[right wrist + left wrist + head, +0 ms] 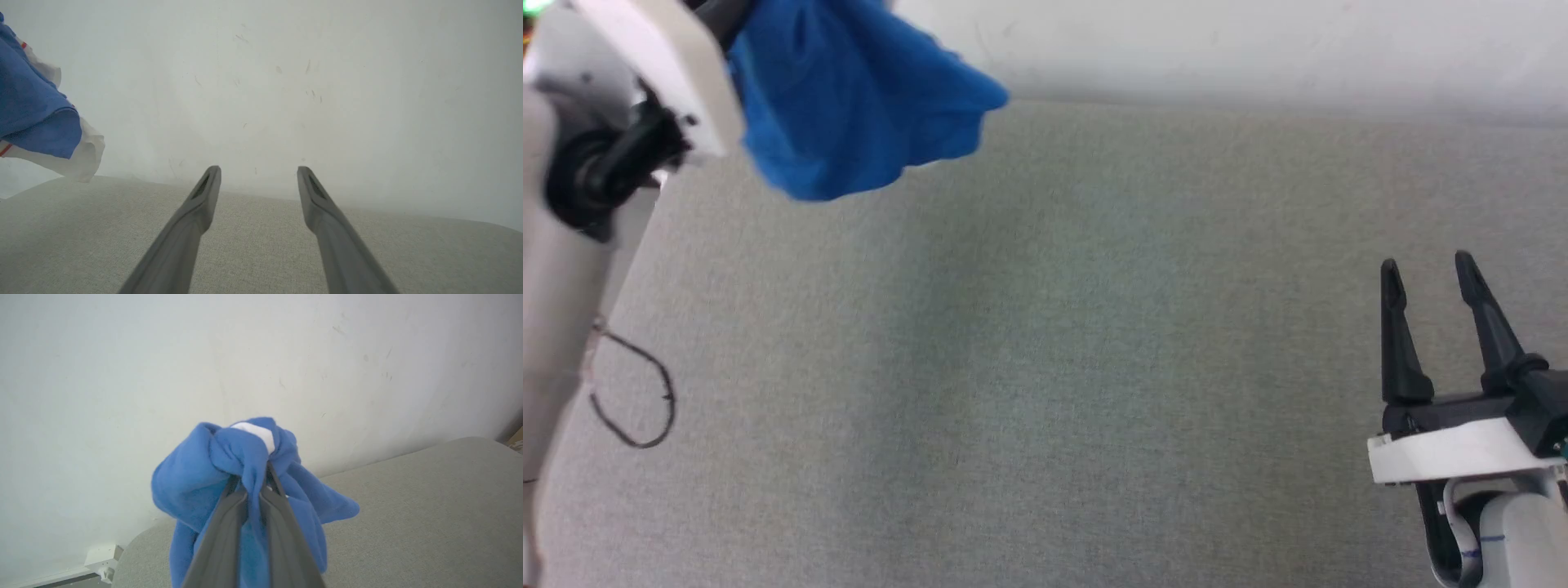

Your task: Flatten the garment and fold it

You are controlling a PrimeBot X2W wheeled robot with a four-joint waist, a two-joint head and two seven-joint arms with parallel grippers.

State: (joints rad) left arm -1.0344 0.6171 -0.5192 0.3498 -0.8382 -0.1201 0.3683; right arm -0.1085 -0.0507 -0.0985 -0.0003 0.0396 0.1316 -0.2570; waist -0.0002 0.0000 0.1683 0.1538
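The garment [849, 98] is a bright blue bunch lifted off the grey table [1045, 367] at the upper left of the head view. My left gripper [253, 477] is shut on the garment [204, 477], with blue cloth bunched around and between its fingertips and a white patch on top. In the right wrist view the garment [32, 110] hangs at the left edge, showing white trim with thin red stripes. My right gripper [1429, 273] stands open at the lower right, apart from the cloth, with nothing between its fingers [204, 192].
A pale wall [1258, 49] runs along the table's far edge. My left forearm [572, 204] rises along the left side, with a thin black cable loop [637, 392] hanging beside it. A white fitting [102, 557] sits low on the wall near the table's corner.
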